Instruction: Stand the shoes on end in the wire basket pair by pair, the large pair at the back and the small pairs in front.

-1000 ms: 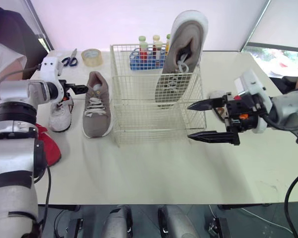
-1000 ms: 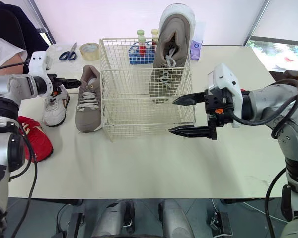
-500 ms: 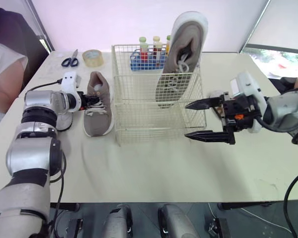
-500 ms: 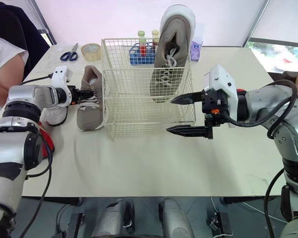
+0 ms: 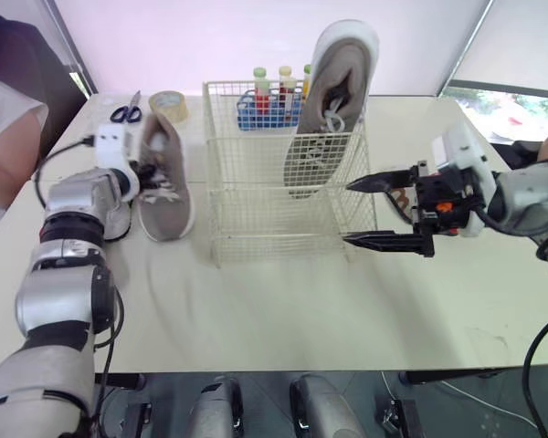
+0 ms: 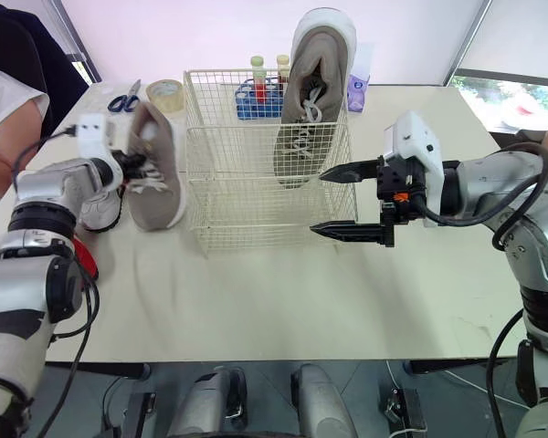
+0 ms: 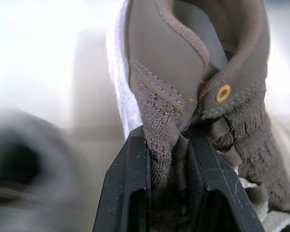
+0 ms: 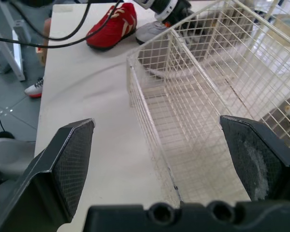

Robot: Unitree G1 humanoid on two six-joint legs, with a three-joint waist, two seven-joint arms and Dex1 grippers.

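Taupe knit sneaker (image 5: 161, 178): on table just L of wire basket (image 5: 256, 224), tipped up on its edge, not yet in basket.
Left gripper (image 7: 166, 145): fingers nearly closed, pinching sneaker's knit tongue/collar; brass-coloured eyelet (image 7: 223, 93) just beside the grip.
Right gripper (image 5: 347, 213): fingers spread wide, holding nothing, close to basket's R wall.
Mate (image 5: 333, 100): stands on end in basket, back R.
Small pairs: white sneaker (image 6: 100, 208) and red shoe (image 8: 108, 26) lie on table, L of taupe one.
Handling (judged): light; upper soft, so tongue grip prob. lets shoe swing or twist. Heel counter or sole edge is stiffer, likely the firmer hold. Rubber sole may snag on wire.
Writing: no brand or label legible.
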